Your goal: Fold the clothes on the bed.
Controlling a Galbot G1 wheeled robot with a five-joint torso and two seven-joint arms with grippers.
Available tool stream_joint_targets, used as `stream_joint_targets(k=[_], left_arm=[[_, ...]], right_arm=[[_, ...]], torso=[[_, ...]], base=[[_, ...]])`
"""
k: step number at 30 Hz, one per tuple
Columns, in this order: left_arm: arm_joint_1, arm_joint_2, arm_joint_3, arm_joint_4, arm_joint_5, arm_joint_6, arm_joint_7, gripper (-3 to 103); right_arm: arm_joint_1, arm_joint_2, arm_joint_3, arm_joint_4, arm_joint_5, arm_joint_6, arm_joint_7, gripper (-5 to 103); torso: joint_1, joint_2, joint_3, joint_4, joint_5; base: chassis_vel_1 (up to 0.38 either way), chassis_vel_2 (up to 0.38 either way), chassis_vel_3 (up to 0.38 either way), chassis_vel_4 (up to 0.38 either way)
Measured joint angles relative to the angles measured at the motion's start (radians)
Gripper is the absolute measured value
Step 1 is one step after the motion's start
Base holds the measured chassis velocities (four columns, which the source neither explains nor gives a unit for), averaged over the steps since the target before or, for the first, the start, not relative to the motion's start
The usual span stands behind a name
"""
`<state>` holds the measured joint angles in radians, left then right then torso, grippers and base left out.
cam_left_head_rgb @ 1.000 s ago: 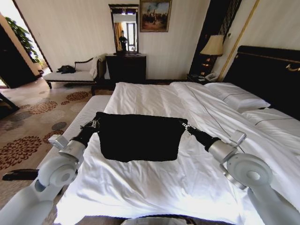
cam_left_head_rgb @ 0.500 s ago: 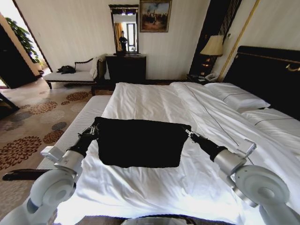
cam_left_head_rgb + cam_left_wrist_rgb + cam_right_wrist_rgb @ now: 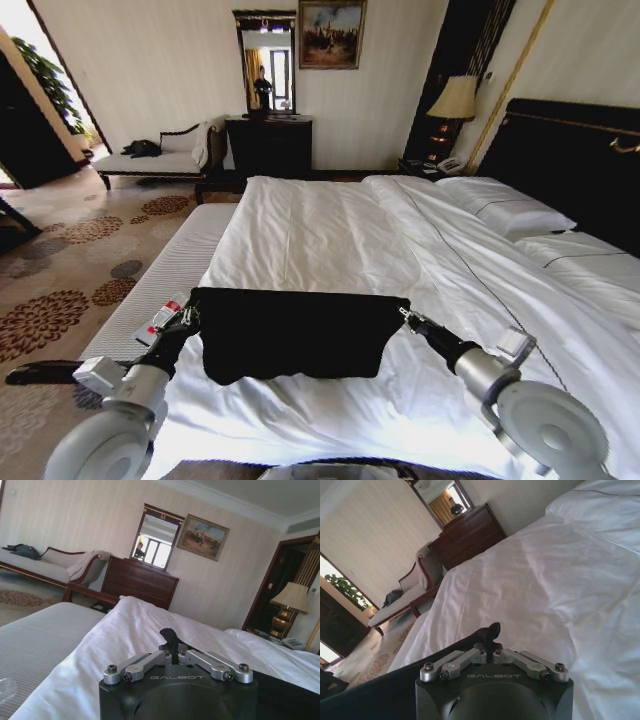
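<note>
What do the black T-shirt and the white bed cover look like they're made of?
The black short-sleeved T-shirt looks like soft matte knit, likely cotton: it sags limply between the hands. The white duvet on the bed looks like smooth woven cotton with a slight sheen and soft creases.

"GALBOT" in pale letters on black housing of left claw (image 3: 173, 656); same "GALBOT" on right claw (image 3: 487, 652) housing.

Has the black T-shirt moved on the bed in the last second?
Yes. The black T-shirt, held at its corners by the left gripper and right gripper, has come toward the robot, away from the dresser.
</note>
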<state>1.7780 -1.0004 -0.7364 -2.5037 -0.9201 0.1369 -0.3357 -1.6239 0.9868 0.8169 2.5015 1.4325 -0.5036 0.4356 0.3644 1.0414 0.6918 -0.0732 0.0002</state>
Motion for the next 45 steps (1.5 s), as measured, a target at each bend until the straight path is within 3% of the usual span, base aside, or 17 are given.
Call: stream_joint_targets(k=[8,20,25,30,39,45], left_arm=[[-0.151,0.022,0.119,0.03,0.038,0.004,-0.02,0],[-0.461,-0.003,0.307,0.354,0.047,0.023,-0.058,0],[-0.573,-0.018,0.333,0.489,0.039,0.024,-0.057,0],[-0.71,-0.02,0.415,0.615,0.022,0.025,-0.063,0],[-0.951,-0.049,0.587,0.869,0.004,0.025,-0.066,0],[-1.068,-0.08,0.643,0.99,0.001,0.022,-0.056,0]], right_arm=[[0.109,-0.012,-0.081,-0.001,-0.012,0.0,0.0,1],[0.4,-0.026,-0.244,-0.295,0.042,-0.009,-0.003,1],[0.496,0.005,-0.3,-0.431,0.002,-0.008,-0.036,1],[0.595,0.032,-0.363,-0.596,-0.09,0.017,-0.14,1],[0.758,0.059,-0.477,-0.806,-0.155,0.041,-0.181,1],[0.843,0.082,-0.513,-0.92,-0.169,0.057,-0.186,1]], torso=[[0.0,0.0,0.0,-0.0002,0.0002],[0.0,0.0,0.0,-0.0001,-0.0001],[0.0,0.0,0.0,0.0002,-0.0001],[0.0,0.0,0.0,0.0,0.0],[0.001,0.0,0.0,-0.0001,0.0],[0.0,0.0,0.0,0.0,-0.0001]], base=[[0.0,0.0,0.0,0.0],[0.0,0.0,0.0,0.0],[0.0,0.0,0.0,0.0],[0.0,0.0,0.0,0.0],[0.0,0.0,0.0,0.0],[0.0,0.0,0.0,0.0]])
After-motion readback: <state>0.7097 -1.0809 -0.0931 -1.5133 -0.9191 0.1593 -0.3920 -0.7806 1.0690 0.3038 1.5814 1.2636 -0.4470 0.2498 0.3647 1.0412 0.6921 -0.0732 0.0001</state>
